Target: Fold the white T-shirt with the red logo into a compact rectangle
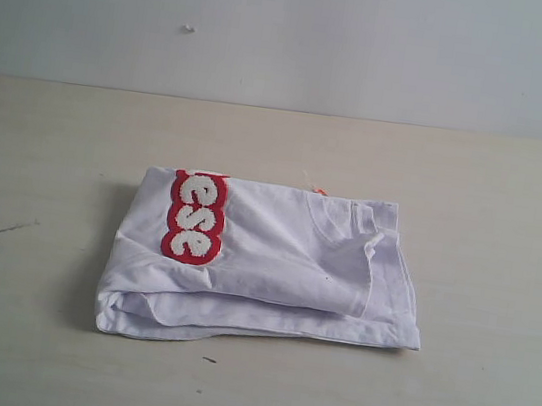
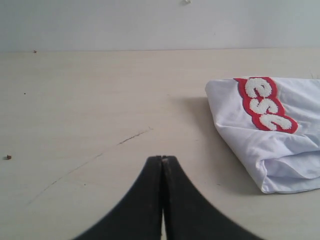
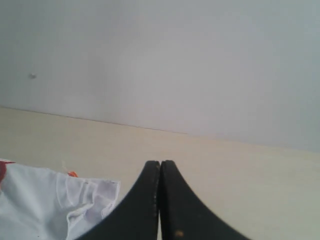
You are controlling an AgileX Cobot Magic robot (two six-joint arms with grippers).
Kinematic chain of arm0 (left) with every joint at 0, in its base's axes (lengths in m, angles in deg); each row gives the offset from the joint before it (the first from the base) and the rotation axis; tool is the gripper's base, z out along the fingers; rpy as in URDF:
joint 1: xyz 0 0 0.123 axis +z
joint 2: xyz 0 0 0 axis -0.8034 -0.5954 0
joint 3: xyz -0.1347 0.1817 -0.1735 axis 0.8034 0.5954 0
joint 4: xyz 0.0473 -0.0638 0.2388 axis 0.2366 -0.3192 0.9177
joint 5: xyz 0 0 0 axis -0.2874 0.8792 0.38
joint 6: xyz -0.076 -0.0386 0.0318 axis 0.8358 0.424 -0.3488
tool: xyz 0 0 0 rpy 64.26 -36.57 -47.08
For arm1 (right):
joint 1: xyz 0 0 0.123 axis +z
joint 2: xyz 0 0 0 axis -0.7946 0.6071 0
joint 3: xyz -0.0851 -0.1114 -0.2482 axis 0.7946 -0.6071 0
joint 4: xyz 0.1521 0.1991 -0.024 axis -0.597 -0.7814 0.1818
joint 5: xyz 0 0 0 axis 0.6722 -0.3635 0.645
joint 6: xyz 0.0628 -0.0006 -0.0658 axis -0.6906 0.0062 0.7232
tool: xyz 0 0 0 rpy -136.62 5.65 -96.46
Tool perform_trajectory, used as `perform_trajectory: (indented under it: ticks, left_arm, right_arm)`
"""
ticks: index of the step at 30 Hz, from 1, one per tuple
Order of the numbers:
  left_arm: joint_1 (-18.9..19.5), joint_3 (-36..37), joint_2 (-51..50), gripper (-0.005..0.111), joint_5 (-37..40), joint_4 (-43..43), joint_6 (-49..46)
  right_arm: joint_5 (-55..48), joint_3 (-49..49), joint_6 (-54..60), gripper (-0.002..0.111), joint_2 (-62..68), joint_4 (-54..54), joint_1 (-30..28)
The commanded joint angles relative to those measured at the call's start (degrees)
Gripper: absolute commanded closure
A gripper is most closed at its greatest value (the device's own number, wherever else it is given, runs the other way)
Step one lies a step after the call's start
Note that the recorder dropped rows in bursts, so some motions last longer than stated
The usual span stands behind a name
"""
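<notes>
near the folded t-shirt (image 1: 274, 254), only wrist views show left gripper (image 2: 162, 158) and right gripper (image 3: 160, 162) closed, empty

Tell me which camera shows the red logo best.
The left wrist view: the logo looks largest there, letters "ese" clear. The exterior view shows the same letters smaller on the folded shirt. The right wrist view catches only a red sliver.
</notes>
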Motion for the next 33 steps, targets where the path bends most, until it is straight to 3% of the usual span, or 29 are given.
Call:
perform_trajectory:
  ticks: [1,9,16,23,26,31,33]
  left_arm:
    - [0.1,0.1,0.4,0.107,-0.6,-0.8,-0.2]
    - [0.1,0.1,0.4,0.107,-0.6,-0.8,-0.2]
    - [0.1,0.1,0.4,0.107,-0.6,-0.8,-0.2]
    - [0.1,0.1,0.4,0.107,-0.6,-0.8,-0.2]
    - [0.1,0.1,0.4,0.107,-0.6,-0.8,-0.2]
    - [0.1,0.1,0.4,0.107,-0.6,-0.8,-0.2]
    - [0.1,0.1,0.4,0.107,-0.6,-0.8,-0.2]
  right_arm:
    - [-4.4,-1.2,-0.5,0.108,-5.2,0.7,-4.2]
    - [-3.8,-7.2,-0.5,0.108,-14.0,0.7,-9.3]
    - [-3.5,-14.2,-0.5,0.108,-15.8,0.5,-9.3]
    - [1.1,-20.2,-3.7,0.108,-15.8,0.7,-9.3]
    - [9.5,-25.2,-4.9,0.108,-15.8,-0.6,-9.3]
    - [15.3,-33.6,13.4,0.108,-15.8,-17.0,-9.3]
    - [17.3,-33.6,14.5,0.108,-15.8,-18.8,-9.3]
